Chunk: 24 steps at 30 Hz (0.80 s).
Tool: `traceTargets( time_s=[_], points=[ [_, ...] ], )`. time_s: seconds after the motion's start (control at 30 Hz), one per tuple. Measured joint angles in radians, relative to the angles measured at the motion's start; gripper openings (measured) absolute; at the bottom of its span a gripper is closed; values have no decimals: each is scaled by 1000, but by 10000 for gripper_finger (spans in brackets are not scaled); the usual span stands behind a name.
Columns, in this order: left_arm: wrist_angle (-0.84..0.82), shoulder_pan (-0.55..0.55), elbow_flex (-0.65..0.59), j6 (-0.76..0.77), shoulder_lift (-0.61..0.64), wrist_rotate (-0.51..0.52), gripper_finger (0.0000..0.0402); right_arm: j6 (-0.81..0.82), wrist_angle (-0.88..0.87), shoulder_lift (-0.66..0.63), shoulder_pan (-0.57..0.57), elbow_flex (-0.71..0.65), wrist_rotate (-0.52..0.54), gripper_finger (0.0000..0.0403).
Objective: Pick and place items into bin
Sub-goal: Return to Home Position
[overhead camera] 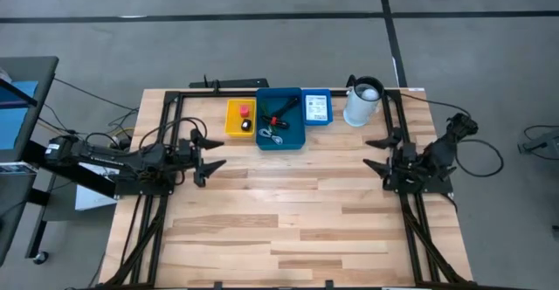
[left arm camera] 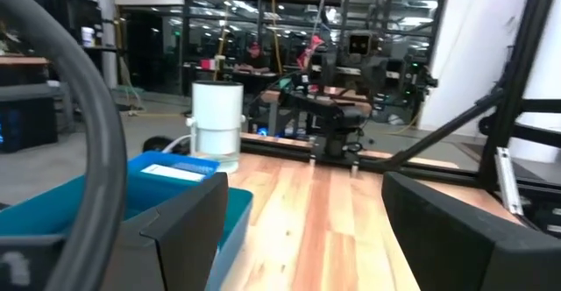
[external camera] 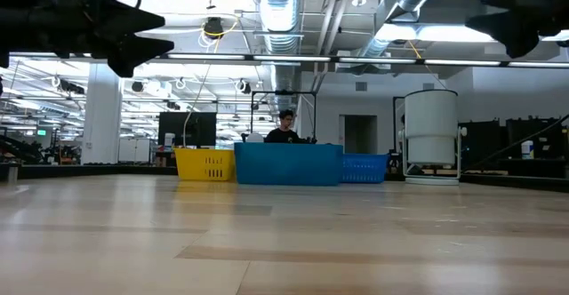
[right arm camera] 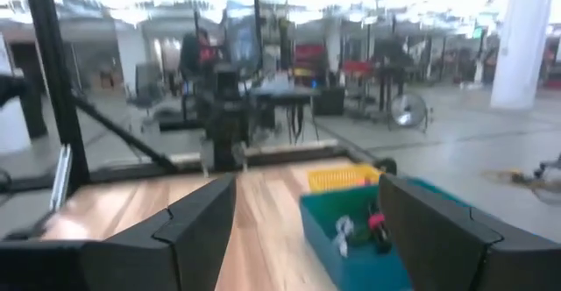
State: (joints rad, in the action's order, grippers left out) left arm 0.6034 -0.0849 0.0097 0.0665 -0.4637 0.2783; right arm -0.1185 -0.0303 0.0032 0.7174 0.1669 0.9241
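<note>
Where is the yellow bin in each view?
High view: yellow bin, far edge, left of centre.
Low view: yellow bin, back, left of centre.
Left wrist view: not in it.
Right wrist view: yellow bin beyond big blue bin.
Landmark: big blue bin beside it.

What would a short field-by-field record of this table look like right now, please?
Left gripper: open, empty, left side
Right gripper: open, empty, right side
Yellow bin: red cube, black block
Big blue bin: black cable, other small items
Small blue bin: white packet
Jug: white, upright, right of the bins
</note>
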Motion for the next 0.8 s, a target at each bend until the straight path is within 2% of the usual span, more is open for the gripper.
traceTargets(
  time_s=[0.17,0.33,0.43,0.63,0.8],
  points=[
    [-12,0,0,15,0,-38,292,-81,113,-1,0,-6,-50,276],
    [-13,0,-2,-43,0,-25,292,-31,75,0,0,-6,-247,276],
    [-14,0,-2,-59,0,-9,292,-4,63,0,0,-6,-317,276],
    [-62,0,-2,-55,0,-5,292,74,6,0,0,-29,-336,276],
    [-124,0,-2,-24,0,-5,292,35,224,-1,0,-151,-325,276]
  ],
)
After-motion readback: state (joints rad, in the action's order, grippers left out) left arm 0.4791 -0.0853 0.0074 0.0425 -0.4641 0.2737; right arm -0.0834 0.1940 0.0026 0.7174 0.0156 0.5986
